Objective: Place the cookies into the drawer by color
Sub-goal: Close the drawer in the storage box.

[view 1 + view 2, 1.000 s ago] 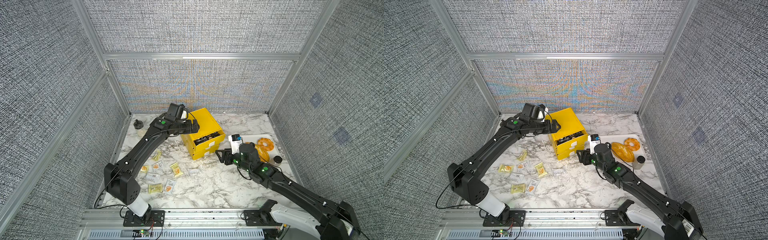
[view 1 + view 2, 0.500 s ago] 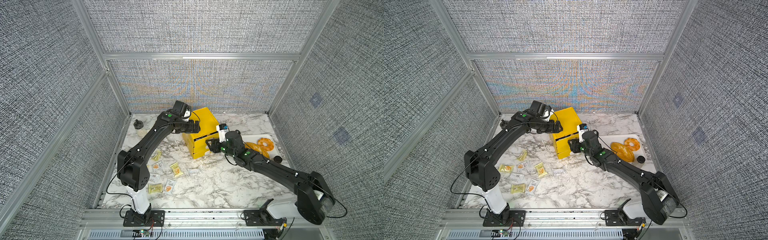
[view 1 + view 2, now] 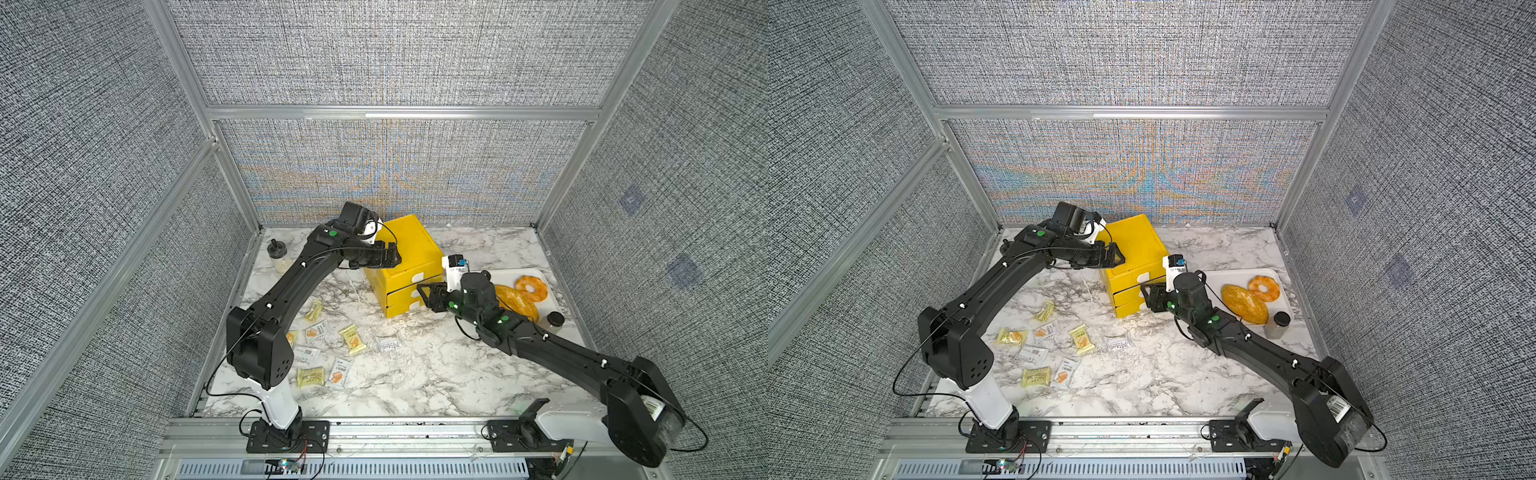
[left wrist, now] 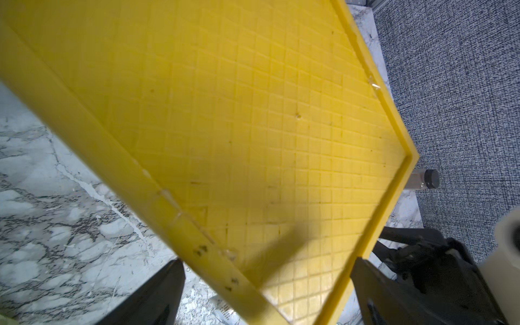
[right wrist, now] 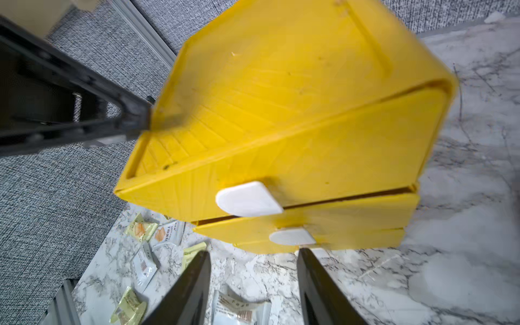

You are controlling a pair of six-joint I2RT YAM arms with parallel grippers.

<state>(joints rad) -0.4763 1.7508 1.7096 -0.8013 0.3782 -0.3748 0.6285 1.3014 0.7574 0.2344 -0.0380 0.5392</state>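
Top drawer of yellow plastic three-drawer box (image 3: 409, 249) now shut; it was open a second ago. Right gripper (image 3: 424, 297) at lower handles, jaws parted, empty. Left gripper (image 3: 388, 259) spread wide astride box top. Yellow and white wrapped cookie packets (image 3: 352, 338) lie loose on marble; next drawer likely needs opening.

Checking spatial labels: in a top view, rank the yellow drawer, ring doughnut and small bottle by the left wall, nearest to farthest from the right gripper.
1. Yellow drawer: just ahead of the right gripper.
2. Ring doughnut: farther off, on the robot's right side.
3. Small bottle: against the left wall, beyond the drawer.
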